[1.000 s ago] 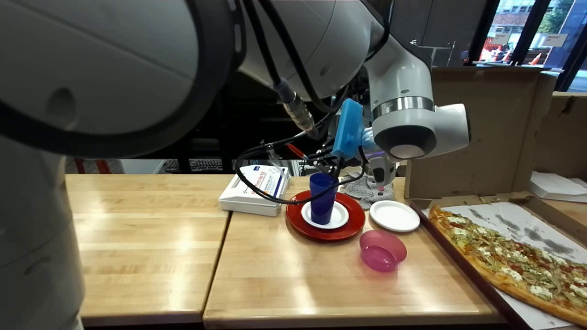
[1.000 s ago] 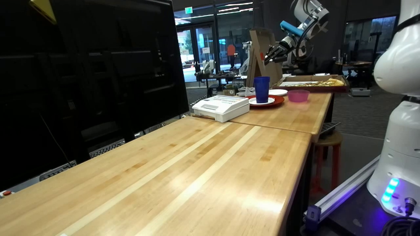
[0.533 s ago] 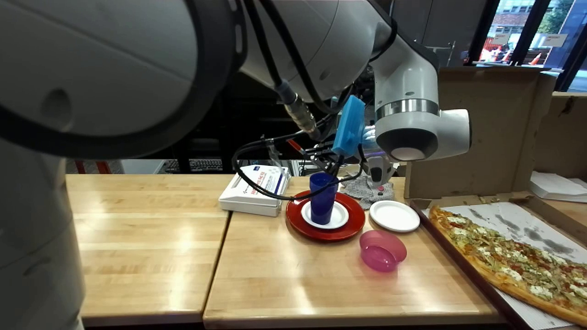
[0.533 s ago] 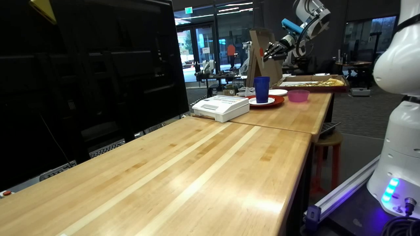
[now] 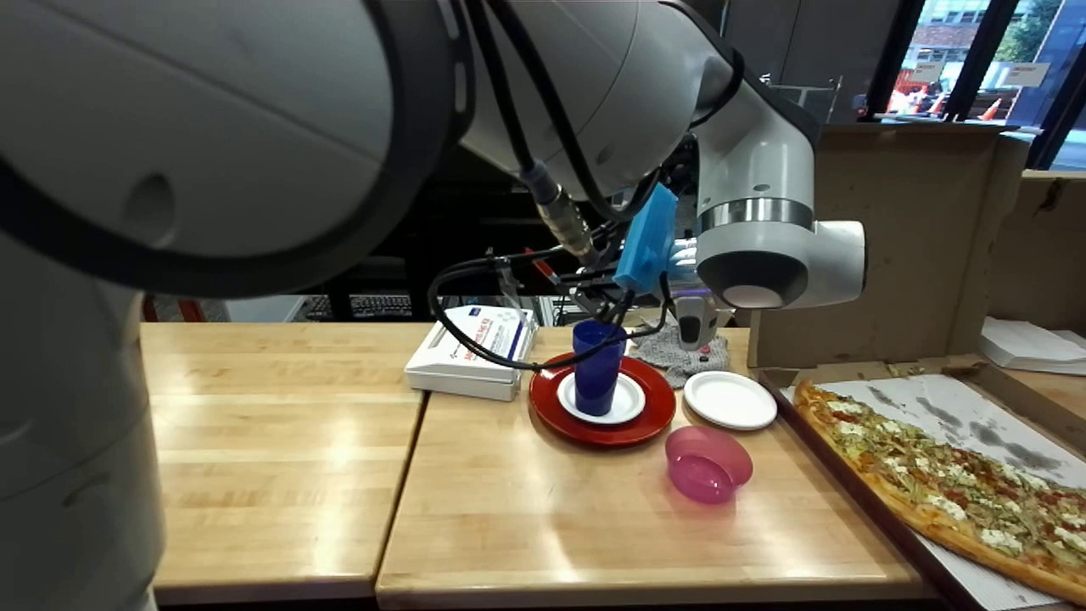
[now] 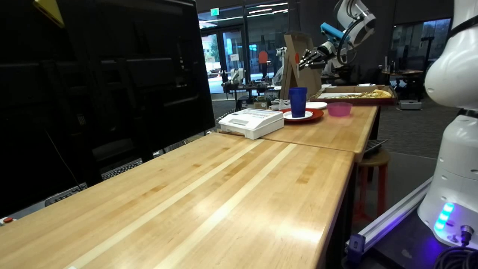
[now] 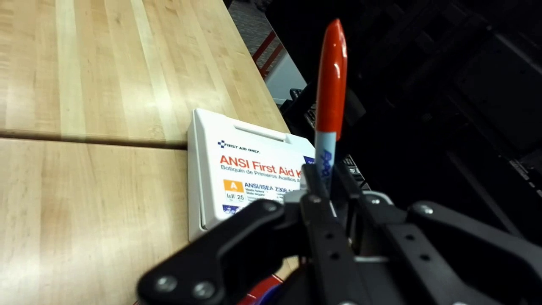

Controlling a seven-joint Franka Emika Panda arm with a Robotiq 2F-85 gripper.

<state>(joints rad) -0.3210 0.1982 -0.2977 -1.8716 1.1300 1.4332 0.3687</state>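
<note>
My gripper (image 7: 330,182) is shut on a marker (image 7: 331,84) with a red cap and a white barrel, its fingers pinching the barrel. The cap points up and the marker stands at a slant, its lower end showing below the fingers. In an exterior view the gripper (image 6: 303,64) hangs in the air, higher than a blue cup (image 6: 298,102). That cup stands upright on a small white plate (image 5: 629,402), which lies on a red plate (image 5: 660,409). Cables partly cover the gripper and the red cap (image 5: 543,266) in an exterior view.
A white first aid kit (image 5: 467,352) lies beside the red plate. On the other side are a second white plate (image 5: 730,400), a pink bowl (image 5: 708,465) and a grey cloth (image 5: 685,356). An open pizza box (image 5: 882,246) holds pizza (image 5: 942,484). A large dark screen (image 6: 112,93) borders the table.
The gripper has tilted and risen slightly, changing the marker's slant only a little. The upper arm has shifted a little. Cup, plates, bowl and kit have not moved.
</note>
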